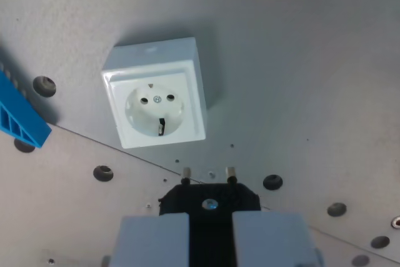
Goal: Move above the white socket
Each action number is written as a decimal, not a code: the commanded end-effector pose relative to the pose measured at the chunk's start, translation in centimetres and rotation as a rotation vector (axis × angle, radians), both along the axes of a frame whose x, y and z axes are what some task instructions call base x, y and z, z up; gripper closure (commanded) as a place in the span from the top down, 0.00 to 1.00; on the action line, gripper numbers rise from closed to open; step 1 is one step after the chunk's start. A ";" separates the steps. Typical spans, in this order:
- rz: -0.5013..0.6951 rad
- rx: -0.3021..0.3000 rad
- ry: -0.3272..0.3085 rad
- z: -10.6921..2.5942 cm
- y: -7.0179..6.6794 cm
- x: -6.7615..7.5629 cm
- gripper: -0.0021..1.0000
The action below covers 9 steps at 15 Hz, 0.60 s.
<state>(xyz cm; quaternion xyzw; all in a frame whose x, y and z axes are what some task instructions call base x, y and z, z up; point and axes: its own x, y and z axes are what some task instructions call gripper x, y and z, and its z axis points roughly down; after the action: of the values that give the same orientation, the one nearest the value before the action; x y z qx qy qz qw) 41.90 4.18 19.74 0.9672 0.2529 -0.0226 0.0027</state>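
Note:
A white socket (156,101) sits on the grey table, left of centre in the wrist view, its round recess with two pin holes facing the camera. My gripper (210,220) comes in from the bottom edge, and its two pale grey fingers (153,239) are shut on a black plug (210,203). The plug's two metal pins (185,173) point toward the socket and end a short way below its lower edge. The plug is not touching the socket and lies a little toward the wrist view's right of it.
A blue plastic part (19,117) juts in at the left edge. A seam in the grey table (300,60) runs diagonally below the socket, with several dark round holes (103,172) along it.

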 end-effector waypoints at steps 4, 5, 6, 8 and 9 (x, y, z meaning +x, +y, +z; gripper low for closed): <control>0.118 0.014 -0.088 -3.2 0.6 -1.4 0.00; 0.123 0.014 -0.086 -3.7 0.7 -1.6 0.00; 0.127 0.014 -0.086 -4.1 0.8 -1.7 0.00; 0.131 0.012 -0.085 -5.0 1.0 -2.1 0.00; 0.133 0.011 -0.084 -5.4 1.0 -2.2 0.00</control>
<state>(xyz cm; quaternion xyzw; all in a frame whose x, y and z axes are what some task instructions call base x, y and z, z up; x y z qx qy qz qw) 40.00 5.14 15.04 0.9589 0.2827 -0.0257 0.0016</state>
